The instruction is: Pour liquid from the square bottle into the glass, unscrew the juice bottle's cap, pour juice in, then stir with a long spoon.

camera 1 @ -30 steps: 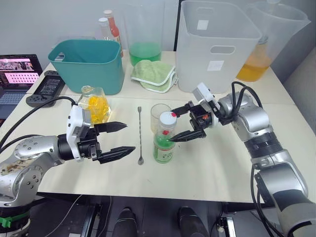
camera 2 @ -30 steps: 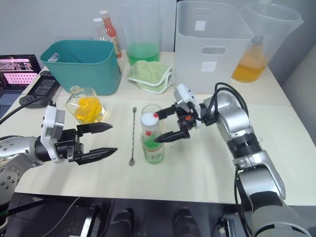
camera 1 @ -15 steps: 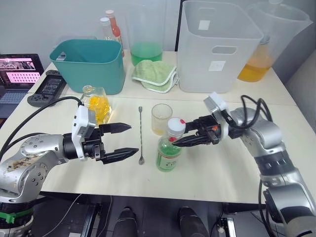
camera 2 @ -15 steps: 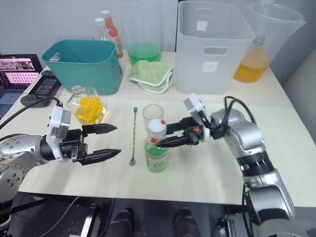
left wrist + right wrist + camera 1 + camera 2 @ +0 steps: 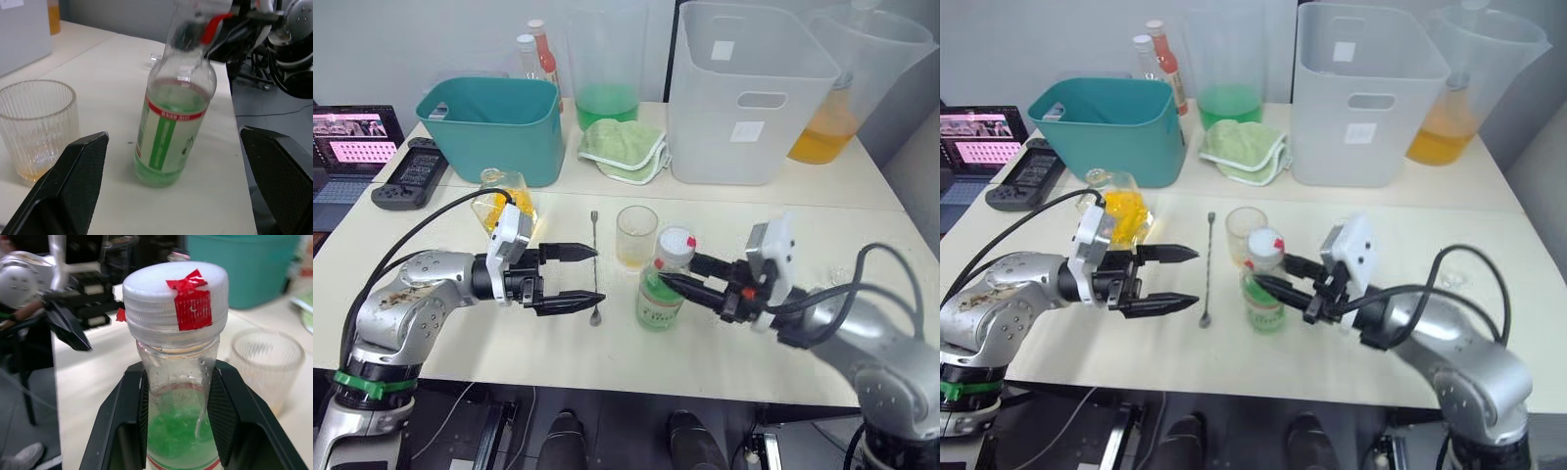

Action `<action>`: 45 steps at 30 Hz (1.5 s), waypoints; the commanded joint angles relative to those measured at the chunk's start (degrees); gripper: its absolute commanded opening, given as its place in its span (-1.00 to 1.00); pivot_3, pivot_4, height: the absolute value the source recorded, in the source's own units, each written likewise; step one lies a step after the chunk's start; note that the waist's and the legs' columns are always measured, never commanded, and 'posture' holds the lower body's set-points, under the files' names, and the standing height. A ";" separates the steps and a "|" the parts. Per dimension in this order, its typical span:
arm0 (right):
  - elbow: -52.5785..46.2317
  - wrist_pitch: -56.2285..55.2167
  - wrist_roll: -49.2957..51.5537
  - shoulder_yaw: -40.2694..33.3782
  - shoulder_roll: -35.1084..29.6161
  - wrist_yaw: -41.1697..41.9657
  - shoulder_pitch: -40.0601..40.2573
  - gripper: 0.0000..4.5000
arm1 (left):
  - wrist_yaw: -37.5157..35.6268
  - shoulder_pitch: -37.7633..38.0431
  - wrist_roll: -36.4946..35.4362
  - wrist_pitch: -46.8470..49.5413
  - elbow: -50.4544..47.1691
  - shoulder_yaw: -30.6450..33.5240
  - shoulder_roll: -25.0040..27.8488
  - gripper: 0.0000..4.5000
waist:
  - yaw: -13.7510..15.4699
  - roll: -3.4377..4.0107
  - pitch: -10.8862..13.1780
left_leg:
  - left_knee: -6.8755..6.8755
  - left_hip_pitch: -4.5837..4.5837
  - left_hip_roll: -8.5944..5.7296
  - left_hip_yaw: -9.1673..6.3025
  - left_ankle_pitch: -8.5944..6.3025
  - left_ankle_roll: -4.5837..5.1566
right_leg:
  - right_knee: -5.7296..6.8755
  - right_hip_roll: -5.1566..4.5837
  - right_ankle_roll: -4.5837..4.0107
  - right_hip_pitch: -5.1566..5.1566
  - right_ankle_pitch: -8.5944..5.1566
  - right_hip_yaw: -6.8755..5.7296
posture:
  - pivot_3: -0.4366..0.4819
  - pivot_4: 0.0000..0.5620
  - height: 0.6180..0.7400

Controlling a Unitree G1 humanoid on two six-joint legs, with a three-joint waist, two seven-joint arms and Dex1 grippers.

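The juice bottle [image 5: 659,297] holds green liquid and stands upright near the table's front, its white cap [image 5: 176,288] with red tape still on. My right gripper [image 5: 674,268] is shut on the juice bottle's neck just under the cap, one finger on each side. The ribbed glass [image 5: 635,235] stands just behind the bottle with a little yellowish liquid at its bottom. The long spoon [image 5: 593,269] lies flat to the left of the glass. My left gripper [image 5: 592,273] hangs open over the spoon, pointing at the bottle. The square bottle [image 5: 505,204] with yellow liquid stands behind my left arm.
A teal bin [image 5: 494,122] stands at the back left and a white bin [image 5: 749,93] at the back right, with a green cloth [image 5: 625,149] between them. Pitchers of green [image 5: 602,69] and orange liquid [image 5: 837,93] stand at the back. A laptop [image 5: 352,147] sits far left.
My right arm has swung toward the near right, its fingers closing from wide open onto the bottle's neck. My left gripper has moved right, closer to the spoon and bottle.
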 commanded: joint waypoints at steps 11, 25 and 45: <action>-3.08 2.38 8.64 -0.91 -2.78 -7.80 1.21 0.10 | -3.76 -1.94 1.96 -1.62 1.37 -0.49 -0.01 1.00 | -0.04 -0.02 -0.01 | -0.01 0.04 0.00 0.00 0.00 0.00 | -0.01 0.00 0.00 0.06 0.00 0.00 | -0.05 -0.47 0.91; 21.46 -17.05 -0.71 0.99 -19.63 34.07 -8.38 0.99 | 2.08 5.97 0.95 -0.66 -6.28 4.75 1.23 1.00 | -0.21 -0.05 0.00 | 0.01 0.07 0.01 0.00 0.00 0.02 | -0.08 0.00 0.01 0.10 -0.01 0.00 | -0.05 -0.47 0.91; 38.18 -20.06 -8.68 14.30 -10.06 51.35 -29.31 0.64 | 8.01 12.90 -2.79 2.11 -13.74 10.42 3.07 1.00 | 0.03 -0.05 0.02 | -0.01 0.03 0.01 0.00 0.01 0.02 | -0.07 0.00 0.03 0.08 -0.03 0.00 | -0.05 -0.47 0.91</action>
